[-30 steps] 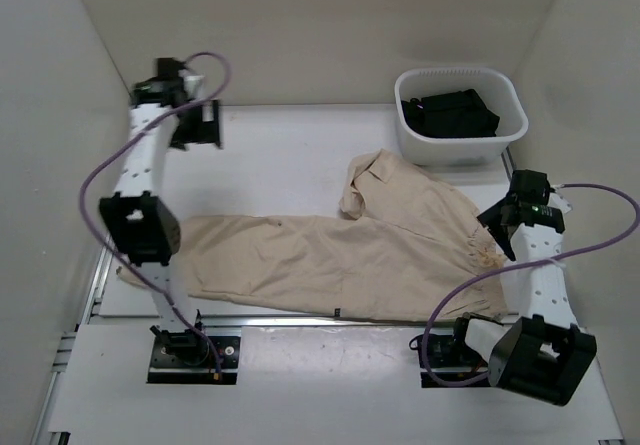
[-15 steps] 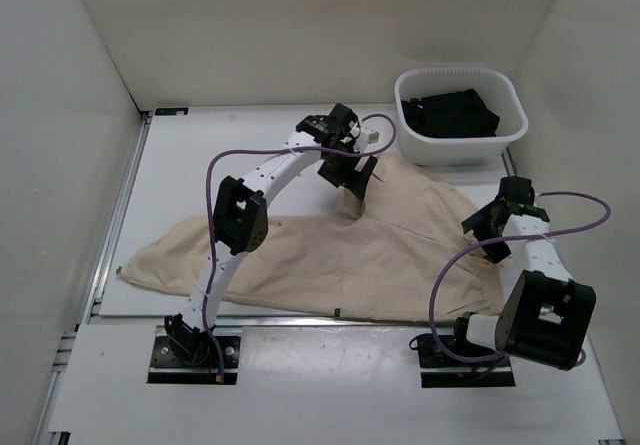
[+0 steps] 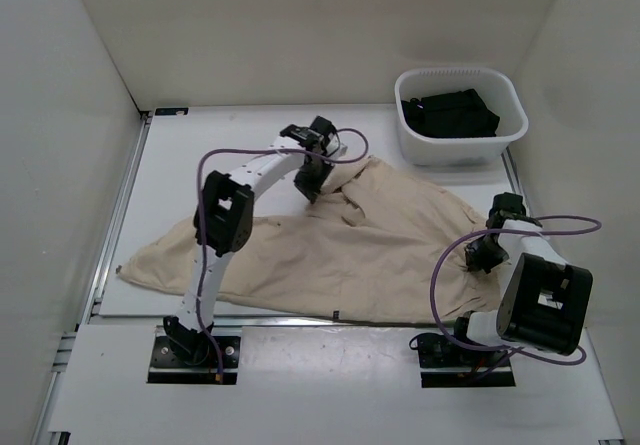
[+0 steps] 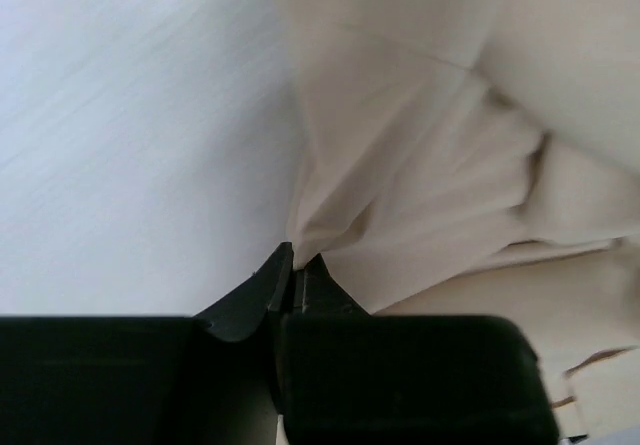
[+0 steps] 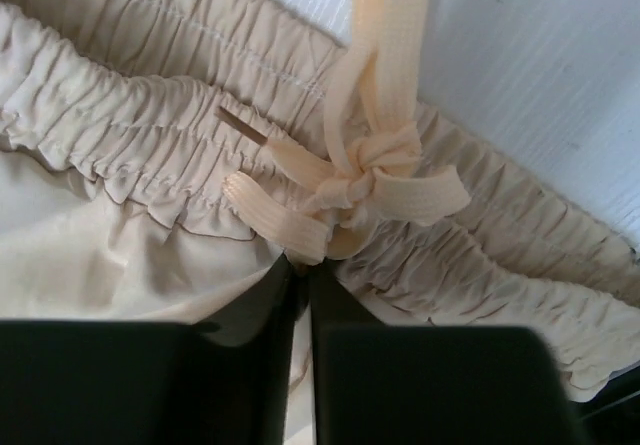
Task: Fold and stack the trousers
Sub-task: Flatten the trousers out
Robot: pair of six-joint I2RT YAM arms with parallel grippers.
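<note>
Trousers (image 3: 380, 250) lie spread across the middle of the bench (image 3: 215, 165) in the top view. One leg reaches toward the left of the frame, the other is bunched up toward upper centre, and the gathered waist (image 5: 130, 130) is at the right. The left jaws are pinched shut on a fold at that bunched leg's edge. The right jaws are closed narrow on the waist cloth just below the knotted drawstring (image 5: 375, 165). A white basket (image 3: 455, 150) holding dark cloth (image 3: 450, 113) stands at upper right, near the trousers.

trousers (image 3: 330, 255) waist partly hidden beneath right arm (image 3: 540, 300) from above, dark bundle (image 3: 450, 113) in basket (image 3: 505, 135) too small to identify
</note>
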